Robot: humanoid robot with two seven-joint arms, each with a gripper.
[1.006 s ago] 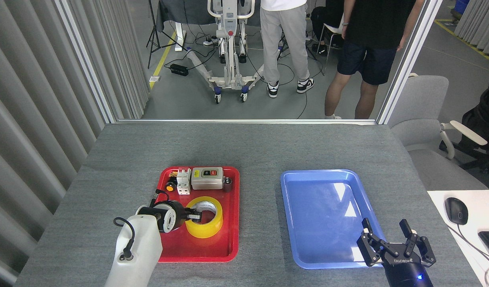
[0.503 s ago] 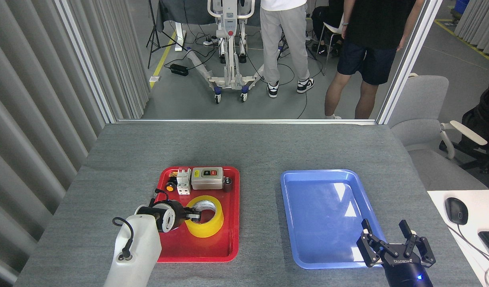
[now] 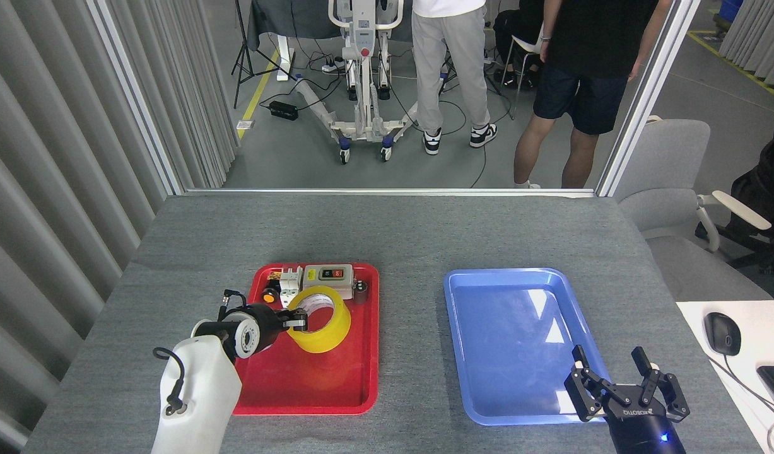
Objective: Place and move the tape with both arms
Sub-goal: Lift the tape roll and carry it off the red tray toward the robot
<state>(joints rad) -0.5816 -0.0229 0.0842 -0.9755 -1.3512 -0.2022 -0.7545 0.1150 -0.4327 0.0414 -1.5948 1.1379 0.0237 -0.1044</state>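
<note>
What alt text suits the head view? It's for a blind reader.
The left gripper holds a yellow tape roll tilted above a red tray. The right gripper waits open beside an empty blue tray.

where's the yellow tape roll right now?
Head view: the glossy yellow tape roll is left of centre, tilted, over the red plastic tray, gripped at its rim by the left hand, just in front of the grey switch box.
</note>
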